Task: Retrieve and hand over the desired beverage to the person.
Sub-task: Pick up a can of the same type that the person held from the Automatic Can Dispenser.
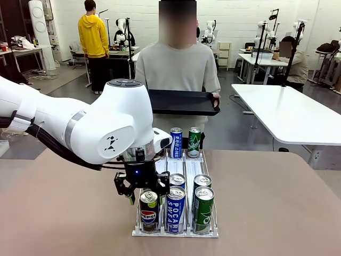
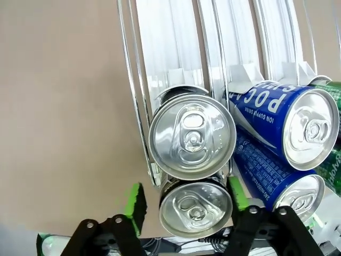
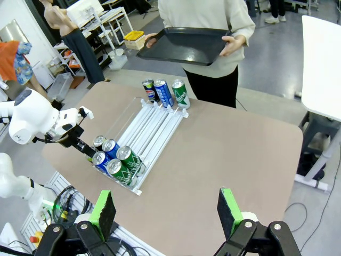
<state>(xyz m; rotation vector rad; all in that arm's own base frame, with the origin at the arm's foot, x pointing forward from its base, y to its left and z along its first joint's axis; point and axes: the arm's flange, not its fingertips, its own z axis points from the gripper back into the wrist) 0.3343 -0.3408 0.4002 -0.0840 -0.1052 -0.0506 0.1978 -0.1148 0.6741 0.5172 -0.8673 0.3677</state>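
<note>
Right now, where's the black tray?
In the front view, the person standing at the far side, in the middle, holds the black tray, just behind the can rack's far end.

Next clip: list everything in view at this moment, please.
Rack: one, clear with wire rails, three lanes, mid-table.
Front Pepsi can: one, dark, left lane's near end.
Silver-topped can: one, label hidden, right behind it.
Far Pepsi can: one, left lane's far end.
Blue cans: three, two near, one far, middle lane.
Green cans: three, two near, one far, right lane.
Tray: one, black, held by the person.
Table: one, tan.
Person: one, grey sweatshirt, far side, both hands on tray.
Left gripper: black, green pads, closing at the front Pepsi can.
Right gripper: open, empty, high above the table.
</note>
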